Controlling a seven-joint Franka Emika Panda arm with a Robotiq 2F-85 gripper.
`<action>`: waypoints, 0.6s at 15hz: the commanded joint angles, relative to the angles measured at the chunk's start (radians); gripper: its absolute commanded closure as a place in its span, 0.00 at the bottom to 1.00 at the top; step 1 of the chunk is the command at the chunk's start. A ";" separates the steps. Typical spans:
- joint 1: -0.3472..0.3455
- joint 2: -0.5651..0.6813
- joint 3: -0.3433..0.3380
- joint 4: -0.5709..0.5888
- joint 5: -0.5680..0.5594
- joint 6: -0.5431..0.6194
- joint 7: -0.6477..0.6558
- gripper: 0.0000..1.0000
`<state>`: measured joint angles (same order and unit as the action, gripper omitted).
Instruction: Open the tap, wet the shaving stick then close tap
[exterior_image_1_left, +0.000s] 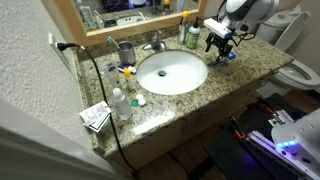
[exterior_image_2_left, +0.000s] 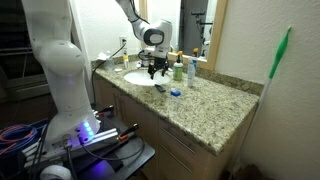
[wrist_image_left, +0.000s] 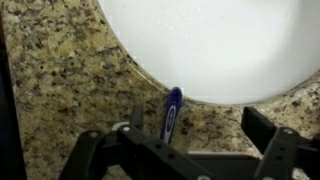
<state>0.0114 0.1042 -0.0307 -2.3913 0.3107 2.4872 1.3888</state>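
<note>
The shaving stick (wrist_image_left: 172, 115), blue with a slim handle, lies on the granite counter, its tip at the rim of the white sink (wrist_image_left: 220, 50). My gripper (wrist_image_left: 200, 124) is open and hovers over it, with the stick between the fingers and nearer the left one. In both exterior views the gripper (exterior_image_1_left: 222, 47) (exterior_image_2_left: 156, 68) hangs just above the counter beside the sink (exterior_image_1_left: 172, 72). The chrome tap (exterior_image_1_left: 155, 45) stands behind the sink, away from the gripper. No water shows at its spout.
A green-and-white bottle (exterior_image_1_left: 192, 36) stands near the gripper at the back. A grey metal cup (exterior_image_1_left: 125, 52) and several small bottles (exterior_image_1_left: 120, 102) stand on the sink's other side, where a black cable (exterior_image_1_left: 96, 90) runs. A toilet (exterior_image_1_left: 300, 72) stands past the counter end.
</note>
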 joint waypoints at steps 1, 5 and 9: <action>-0.008 0.033 -0.004 0.039 0.007 -0.027 0.010 0.00; -0.009 0.026 -0.002 0.046 0.028 -0.059 0.018 0.00; -0.002 0.013 -0.002 0.031 0.004 -0.045 0.027 0.00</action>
<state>0.0114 0.1178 -0.0342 -2.3617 0.3158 2.4450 1.4144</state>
